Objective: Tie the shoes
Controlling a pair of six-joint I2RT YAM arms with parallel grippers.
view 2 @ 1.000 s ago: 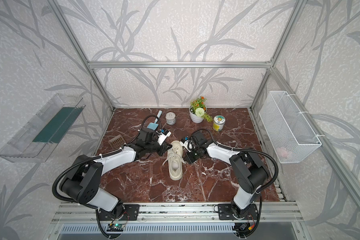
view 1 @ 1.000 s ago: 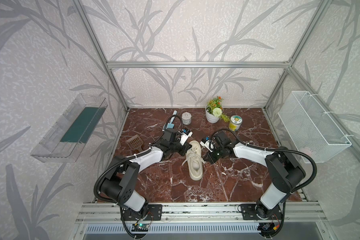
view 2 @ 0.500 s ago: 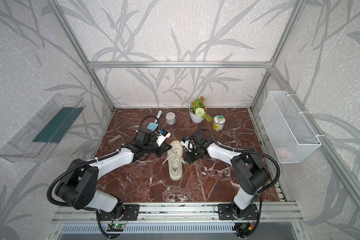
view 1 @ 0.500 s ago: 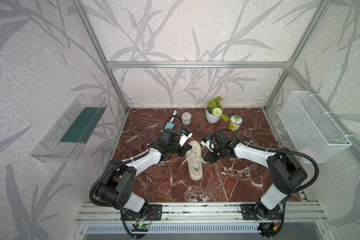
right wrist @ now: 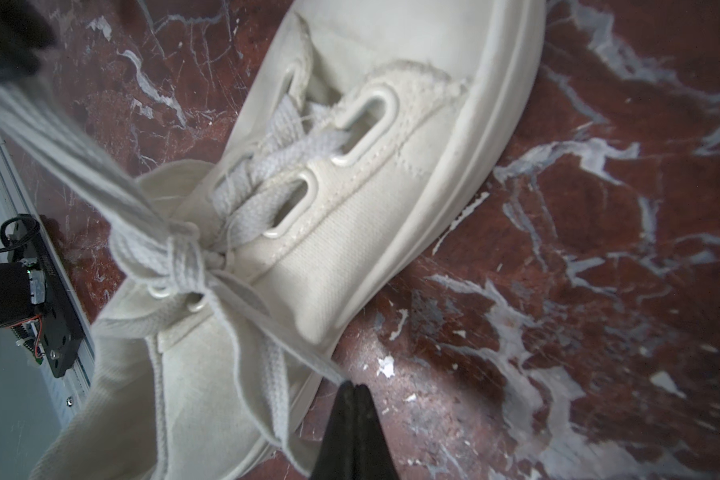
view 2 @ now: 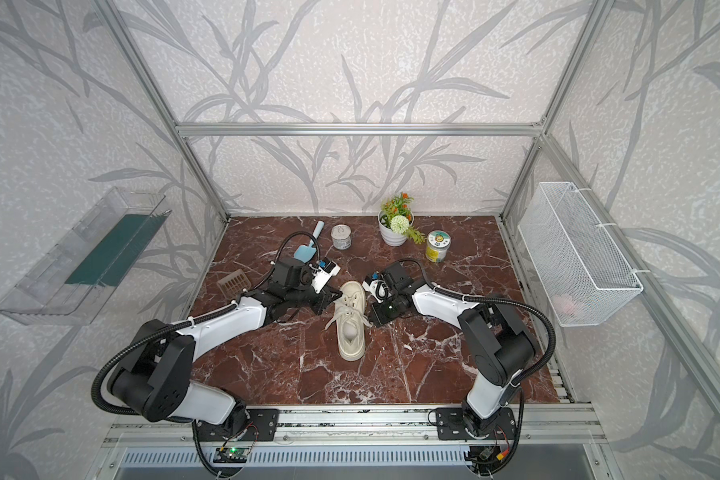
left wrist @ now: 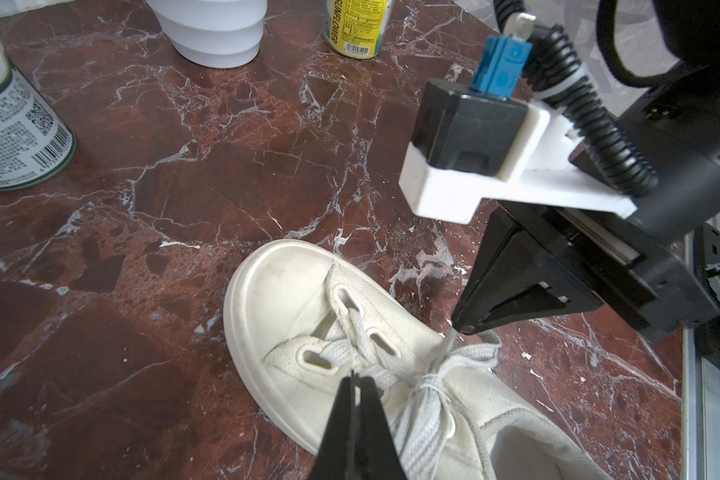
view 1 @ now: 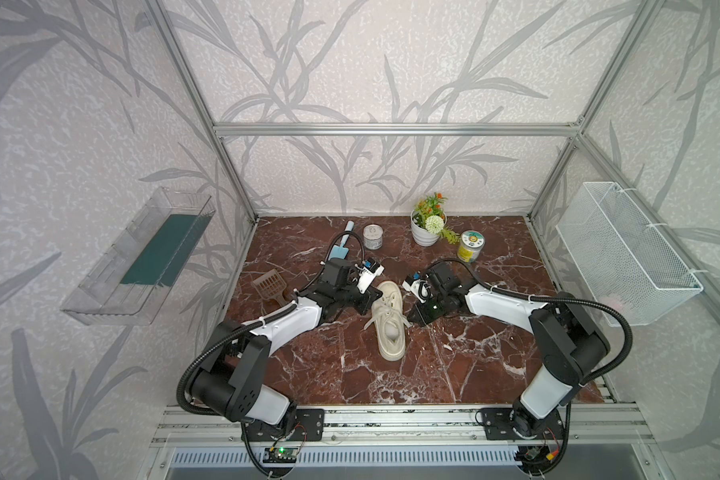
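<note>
Sneaker (view 1: 388, 320) lies on red marble tabletop (view 1: 454, 374), toe toward twelve o'clock; leaf-papered walls (view 1: 350, 62) surround; we see left gripper (left wrist: 356, 384) and right gripper (right wrist: 352, 390) pinched on laces (right wrist: 171, 249); heel cropped in wrist views.

My left arm (view 1: 292, 322) and right arm (view 1: 504, 307) wear white shells, black joints and ribbed black hoses (view 1: 629, 338); left tool (left wrist: 356, 380) and right tool (right wrist: 353, 388) are black wedges

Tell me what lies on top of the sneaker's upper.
A knot of cream laces lies across the sneaker, its strands stretched out to both sides. What is directly beneath the knot is covered and cannot be seen.
</note>
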